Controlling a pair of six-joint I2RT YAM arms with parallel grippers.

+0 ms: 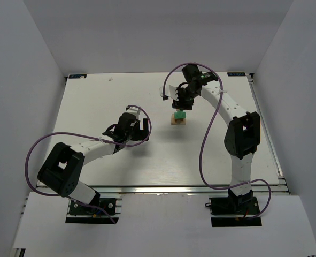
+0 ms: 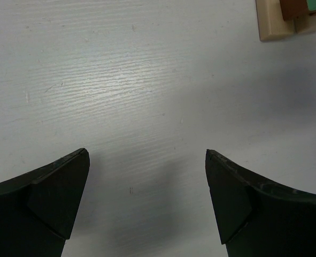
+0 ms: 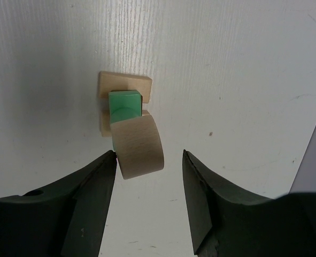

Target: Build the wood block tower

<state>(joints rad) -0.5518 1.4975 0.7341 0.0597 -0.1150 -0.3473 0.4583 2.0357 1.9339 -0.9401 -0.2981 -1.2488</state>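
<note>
The wood block tower (image 1: 179, 118) stands mid-table, right of centre. In the right wrist view it shows pale tan base blocks (image 3: 124, 84), a mint green block (image 3: 124, 104) and a rounded tan block (image 3: 139, 145) on top. My right gripper (image 3: 149, 158) hovers over it, open. Its left fingertip (image 3: 110, 160) is at the rounded block's edge, and the right finger stands well apart from the block. My left gripper (image 2: 147, 160) is open over bare table left of the tower. At the top right of its view are a tan base block (image 2: 275, 24) and a dark brown block (image 2: 292, 6).
White walls close in the white table (image 1: 120, 96) on the left, back and right. A metal rail (image 1: 163, 188) runs along the near edge. Purple cables (image 1: 208, 134) loop beside both arms.
</note>
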